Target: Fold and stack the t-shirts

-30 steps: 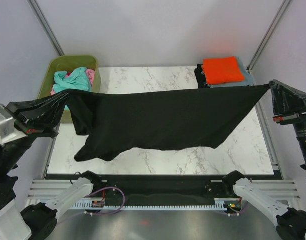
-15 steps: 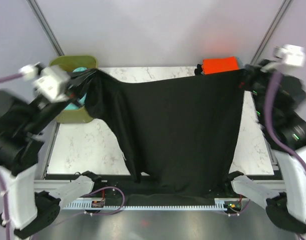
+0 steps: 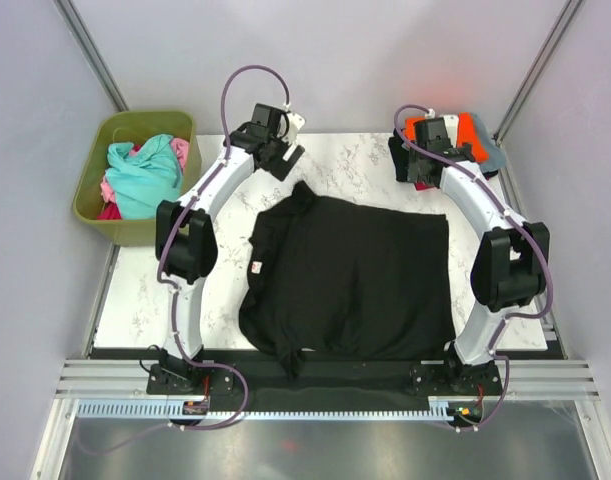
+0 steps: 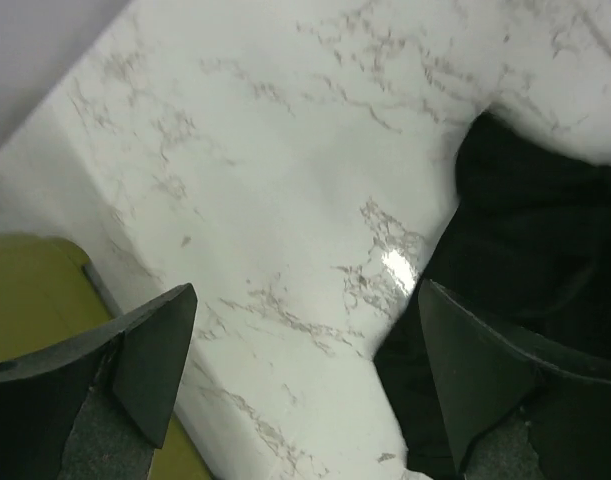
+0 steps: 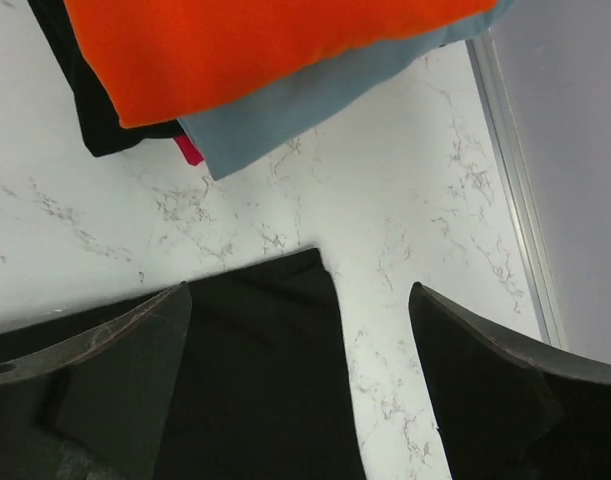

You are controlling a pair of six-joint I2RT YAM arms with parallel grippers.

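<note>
On the marble table, the black t-shirt lies spread, its left side bunched and its near hem over the edge. A fold now risks trapped creases or slippage. The folded stack is partly cropped. Left gripper and right gripper gape wide, empty.

Fixed above and behind the arm bases, the top camera looks steeply down on the whole marble table, from the olive tub at left to the folded stack at far right. The left wrist camera sits close over the far-left part, looking down between the spread fingers of the left gripper at the black t-shirt and a corner of the tub. The right wrist camera, equally close, looks down past the right gripper at the stack and the shirt's far-right corner. The wrist views share the shirt and the marble table top.
</note>
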